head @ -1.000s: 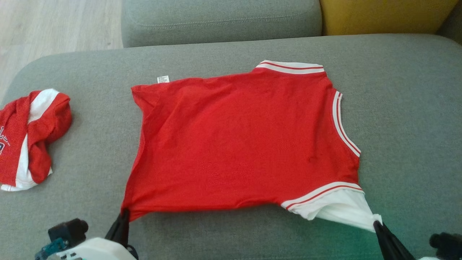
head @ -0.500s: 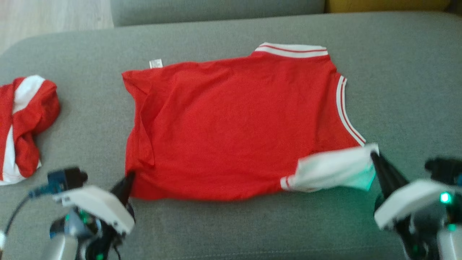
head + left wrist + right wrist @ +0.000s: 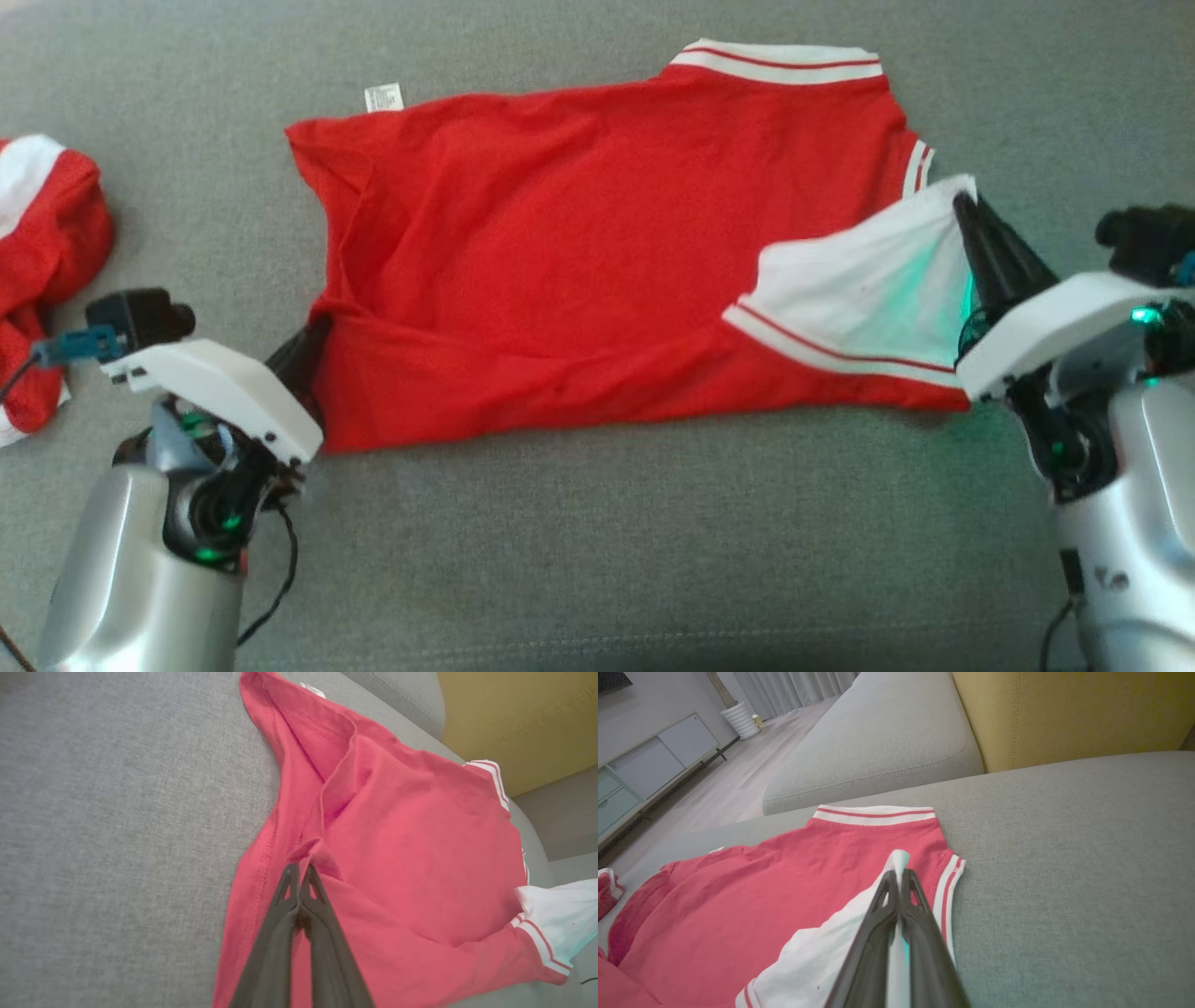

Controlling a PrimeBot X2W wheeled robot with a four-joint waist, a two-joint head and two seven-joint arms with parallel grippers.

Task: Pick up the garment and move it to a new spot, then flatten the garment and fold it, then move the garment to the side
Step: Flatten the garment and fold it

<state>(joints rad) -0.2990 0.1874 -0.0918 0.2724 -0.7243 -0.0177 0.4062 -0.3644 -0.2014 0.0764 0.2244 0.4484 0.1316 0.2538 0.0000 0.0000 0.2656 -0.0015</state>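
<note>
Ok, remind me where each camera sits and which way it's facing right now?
Head view: on the head, looking down at the red garment on the grey sofa; left gripper and right gripper on arms from the lower corners.
Left wrist view: along its own fingers, shut on the garment's hem.
Right wrist view: along its own fingers, shut on the white corner, facing a yellow cushion.
All share the garment.

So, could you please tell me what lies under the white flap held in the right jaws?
The red jersey body lies beneath the white flap; its striped armhole trim peeks out. The fabric directly underneath is covered.
</note>
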